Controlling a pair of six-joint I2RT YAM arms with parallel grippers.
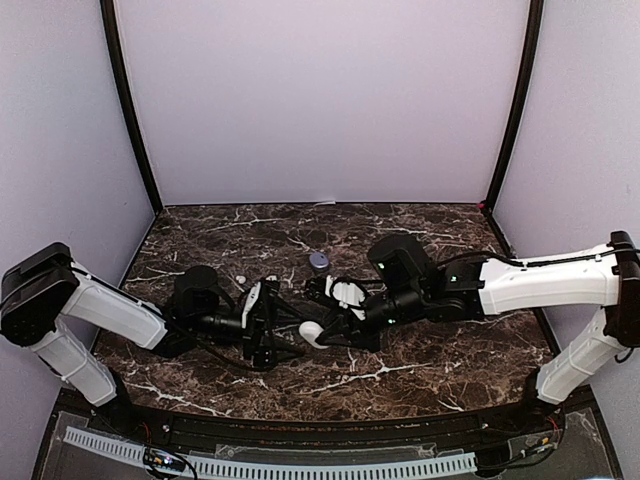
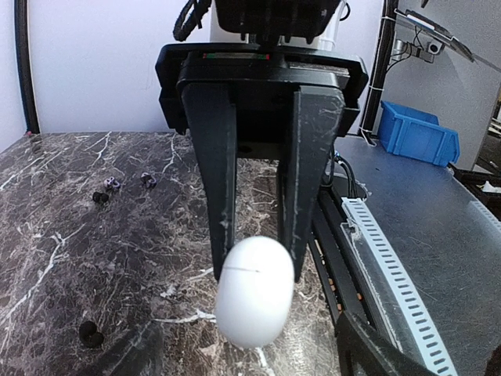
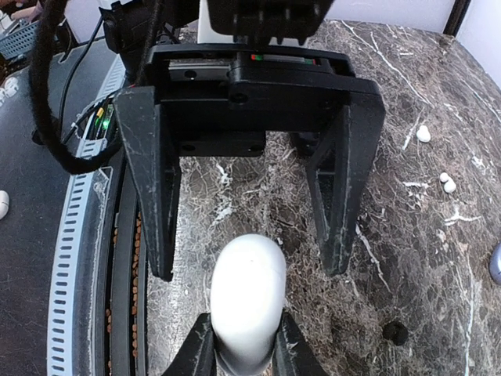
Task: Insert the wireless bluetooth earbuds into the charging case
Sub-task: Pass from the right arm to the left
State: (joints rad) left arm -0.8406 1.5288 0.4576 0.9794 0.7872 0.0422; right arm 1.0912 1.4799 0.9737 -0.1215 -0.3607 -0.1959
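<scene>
A closed white pebble-shaped charging case is pinched between my right gripper's fingertips, well above the marble table. In the right wrist view the same case is held at its lower end by that gripper's two black fingers. My left gripper stands open at the case's free end, both fingers clear of it. In the top view the case sits between the two grippers. Loose earbuds lie on the table: black ones, pale ones.
A small purple-blue case lies behind the grippers near the table's middle. A white bud lies by the left arm, and a black bud lies right of the right gripper. The table's near edge and cable tray run close by.
</scene>
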